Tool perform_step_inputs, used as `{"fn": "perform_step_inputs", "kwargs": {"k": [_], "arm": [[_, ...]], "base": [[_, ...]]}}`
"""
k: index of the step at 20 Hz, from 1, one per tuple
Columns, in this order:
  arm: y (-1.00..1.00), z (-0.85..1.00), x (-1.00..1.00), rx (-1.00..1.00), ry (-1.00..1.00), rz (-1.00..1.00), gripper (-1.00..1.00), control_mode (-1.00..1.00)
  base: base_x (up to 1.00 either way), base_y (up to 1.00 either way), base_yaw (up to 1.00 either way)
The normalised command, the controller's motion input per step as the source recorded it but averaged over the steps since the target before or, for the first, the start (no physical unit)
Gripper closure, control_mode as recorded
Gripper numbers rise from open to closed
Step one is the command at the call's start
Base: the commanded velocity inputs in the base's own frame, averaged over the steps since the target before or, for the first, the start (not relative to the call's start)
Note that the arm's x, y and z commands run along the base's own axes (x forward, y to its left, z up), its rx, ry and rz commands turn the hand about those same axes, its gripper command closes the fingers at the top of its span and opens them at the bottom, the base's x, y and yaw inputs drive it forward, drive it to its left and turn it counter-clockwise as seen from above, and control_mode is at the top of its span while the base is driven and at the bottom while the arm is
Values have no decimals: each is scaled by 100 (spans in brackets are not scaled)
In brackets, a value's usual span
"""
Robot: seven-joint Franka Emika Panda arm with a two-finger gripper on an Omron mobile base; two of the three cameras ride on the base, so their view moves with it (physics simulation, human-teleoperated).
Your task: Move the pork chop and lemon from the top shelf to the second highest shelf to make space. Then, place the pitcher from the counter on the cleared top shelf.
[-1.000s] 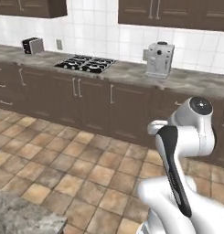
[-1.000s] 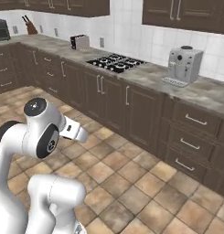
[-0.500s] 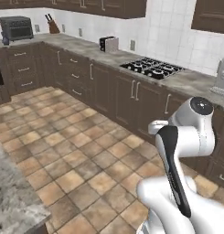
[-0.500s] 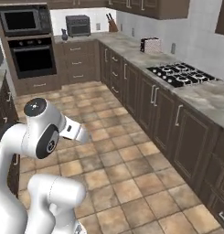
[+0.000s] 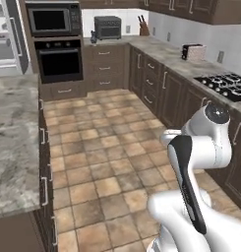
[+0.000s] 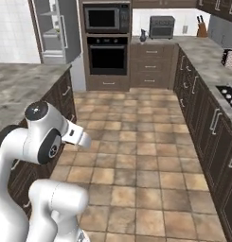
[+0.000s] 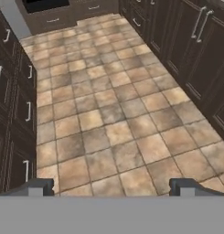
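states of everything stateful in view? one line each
end effector: open, holding nothing, pointed at the tiled floor.
fridge: door open, shelves showing; contents too small to tell.
pitcher: upright on the counter beside the wall oven.
wall oven: door shut.
microwave: door shut.
counter drawers: shut.

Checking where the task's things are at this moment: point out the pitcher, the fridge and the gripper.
pitcher (image 6: 143, 36): right base view, on its dark belly.
fridge (image 6: 55, 29): right base view, on its open shelved interior.
gripper (image 7: 111, 186): hand view, midway between its open tips.
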Motion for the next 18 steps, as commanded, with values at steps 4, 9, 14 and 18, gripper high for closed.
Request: {"fn": "perform_step_inputs", "kwargs": {"k": [4, 9, 14, 18], "arm": [[0, 0, 0, 0, 0, 0, -100, 100], [0, 0, 0, 0, 0, 0, -100, 100], [0, 0, 0, 0, 0, 0, -100, 100], [0, 0, 0, 0, 0, 0, -100, 100]], "base": [[62, -67, 44], [92, -59, 20], [100, -51, -5], [100, -41, -15]]}}
